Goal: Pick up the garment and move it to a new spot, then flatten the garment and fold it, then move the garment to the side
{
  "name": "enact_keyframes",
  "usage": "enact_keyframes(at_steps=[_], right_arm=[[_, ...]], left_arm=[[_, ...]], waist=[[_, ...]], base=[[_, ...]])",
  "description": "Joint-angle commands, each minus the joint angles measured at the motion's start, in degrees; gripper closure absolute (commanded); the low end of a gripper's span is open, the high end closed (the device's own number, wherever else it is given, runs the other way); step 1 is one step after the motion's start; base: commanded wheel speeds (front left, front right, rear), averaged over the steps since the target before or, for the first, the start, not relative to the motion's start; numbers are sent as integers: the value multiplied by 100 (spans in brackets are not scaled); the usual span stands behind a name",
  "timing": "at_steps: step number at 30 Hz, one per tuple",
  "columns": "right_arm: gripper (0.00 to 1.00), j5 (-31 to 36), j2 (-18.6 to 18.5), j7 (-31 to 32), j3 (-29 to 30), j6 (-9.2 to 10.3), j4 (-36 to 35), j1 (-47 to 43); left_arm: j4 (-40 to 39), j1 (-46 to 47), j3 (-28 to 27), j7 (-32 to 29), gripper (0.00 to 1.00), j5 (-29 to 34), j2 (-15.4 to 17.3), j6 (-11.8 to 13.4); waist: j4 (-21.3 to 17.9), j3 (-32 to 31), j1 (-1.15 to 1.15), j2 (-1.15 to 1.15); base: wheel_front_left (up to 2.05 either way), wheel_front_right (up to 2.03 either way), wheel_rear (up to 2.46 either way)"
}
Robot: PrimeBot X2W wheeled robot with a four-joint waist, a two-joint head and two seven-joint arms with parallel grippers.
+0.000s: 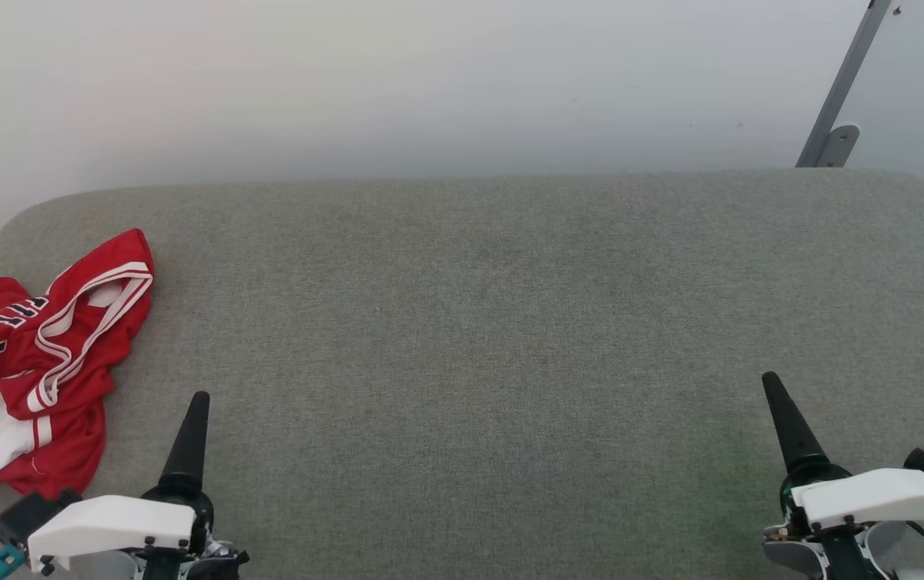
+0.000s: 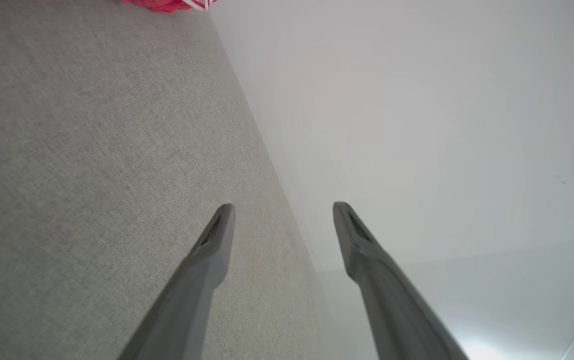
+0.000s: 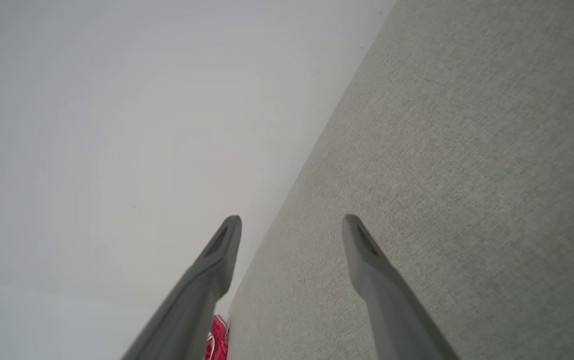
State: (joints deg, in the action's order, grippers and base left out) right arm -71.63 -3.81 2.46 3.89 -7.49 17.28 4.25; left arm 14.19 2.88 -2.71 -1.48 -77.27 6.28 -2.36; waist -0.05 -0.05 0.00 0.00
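Observation:
The garment [image 1: 35, 354], a red shirt with white trim, dark-edged white lettering and a white part at its near end, lies crumpled at the far left of the grey fabric surface [image 1: 470, 322]. A red edge of the garment [image 2: 166, 5] peeks in at the top of the left wrist view, and a sliver of the garment [image 3: 216, 337] shows low in the right wrist view. My left gripper [image 2: 282, 210] hovers near the front left, just right of the garment, open and holding nothing. At the front right my right gripper [image 3: 292, 222] is open and holds nothing too.
The grey surface ends at a rounded far edge against a pale wall [image 1: 429, 80]. A grey metal bar with a bracket [image 1: 836, 121] leans at the back right. Bare fabric stretches between the two grippers.

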Motion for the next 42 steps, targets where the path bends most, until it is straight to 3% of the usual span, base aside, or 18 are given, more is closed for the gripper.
enact_keyframes(at_steps=[1, 12, 42], right_arm=[[0, 238, -50, -55, -24, 0, -68, 184], [0, 1257, -83, -208, -91, 0, -64, 187], [0, 3530, -65, -696, -129, 0, -157, 180]], left_arm=[[-116, 58, 42, 48, 0, 200, 92, 41], [-272, 14, 176, 285, 0, 1225, 273, 190], [-711, -211, 118, 878, 0, 3561, 286, 50]], waist=[[0, -2, 0, 0], [-2, -20, 0, 0], [-61, -38, 0, 0]], base=[[0, 0, 0], [0, 0, 0], [0, 0, 0]])
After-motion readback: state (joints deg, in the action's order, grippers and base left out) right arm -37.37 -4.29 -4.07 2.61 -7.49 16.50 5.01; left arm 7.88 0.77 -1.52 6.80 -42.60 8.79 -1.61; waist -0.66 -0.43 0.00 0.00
